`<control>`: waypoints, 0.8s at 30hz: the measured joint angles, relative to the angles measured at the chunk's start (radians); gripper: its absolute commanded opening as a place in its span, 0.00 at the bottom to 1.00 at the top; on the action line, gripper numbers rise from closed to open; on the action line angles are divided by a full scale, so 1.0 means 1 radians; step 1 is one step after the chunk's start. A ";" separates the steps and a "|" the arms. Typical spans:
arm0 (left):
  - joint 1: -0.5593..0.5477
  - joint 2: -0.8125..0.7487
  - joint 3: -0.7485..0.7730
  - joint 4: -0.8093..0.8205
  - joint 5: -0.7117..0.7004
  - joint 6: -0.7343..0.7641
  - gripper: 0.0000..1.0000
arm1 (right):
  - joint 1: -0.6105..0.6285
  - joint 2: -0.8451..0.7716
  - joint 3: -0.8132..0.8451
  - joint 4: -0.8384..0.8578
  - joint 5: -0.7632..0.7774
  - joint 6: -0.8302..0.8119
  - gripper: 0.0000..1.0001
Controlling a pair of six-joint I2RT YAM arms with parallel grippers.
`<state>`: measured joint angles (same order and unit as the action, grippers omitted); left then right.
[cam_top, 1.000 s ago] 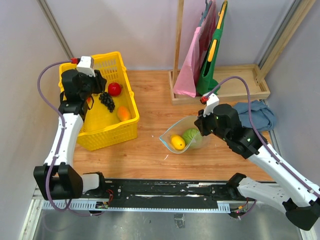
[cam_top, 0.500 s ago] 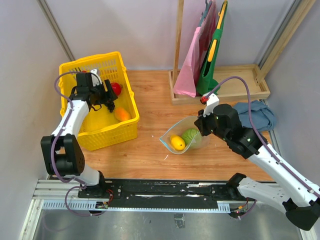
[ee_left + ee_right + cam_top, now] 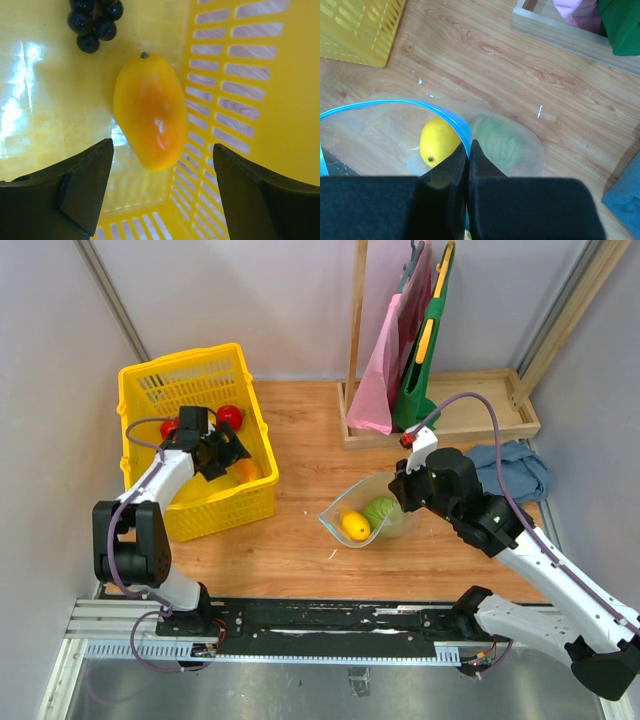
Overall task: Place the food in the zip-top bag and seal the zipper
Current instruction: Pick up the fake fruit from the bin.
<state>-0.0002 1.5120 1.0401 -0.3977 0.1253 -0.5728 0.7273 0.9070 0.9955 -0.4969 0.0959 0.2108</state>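
My left gripper [image 3: 222, 452] is open inside the yellow basket [image 3: 150, 387], just above the orange-yellow mango [image 3: 147, 112], which lies between my spread fingers without touching them. The dark grape bunch [image 3: 93, 22] lies beyond it. A red piece [image 3: 230, 416] sits at the basket's back. My right gripper [image 3: 468, 150] is shut on the blue zipper strip [image 3: 395, 104] of the clear zip-top bag [image 3: 368, 512], holding its mouth open. Inside the bag lie a yellow piece [image 3: 437, 141] and a pale green round one [image 3: 502, 145].
A wooden tray [image 3: 478, 418] with pink and green bags on a post stands at the back right. A blue cloth [image 3: 510, 470] lies to the right of my right arm. The basket's slotted wall [image 3: 235, 85] is close to my left gripper's right finger.
My left gripper has dropped from above the basket's back down into the basket, toward its front right, over the mango. The right arm and bag have not moved.
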 measured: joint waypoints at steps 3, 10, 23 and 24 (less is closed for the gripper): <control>-0.021 0.059 0.003 0.004 -0.041 -0.034 0.84 | 0.000 -0.002 -0.002 0.000 0.000 0.000 0.03; -0.045 0.196 0.032 0.007 -0.133 -0.069 0.76 | 0.000 -0.013 -0.010 0.001 0.002 0.000 0.03; -0.082 0.254 0.075 -0.016 -0.206 -0.035 0.45 | 0.000 -0.013 -0.011 0.002 0.002 0.000 0.03; -0.082 0.251 0.074 -0.018 -0.211 -0.029 0.42 | 0.000 -0.013 -0.011 0.002 0.002 0.000 0.03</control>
<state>-0.0826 1.7630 1.1145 -0.4160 -0.0853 -0.6018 0.7273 0.8940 0.9840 -0.4953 0.0982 0.2108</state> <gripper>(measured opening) 0.693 0.028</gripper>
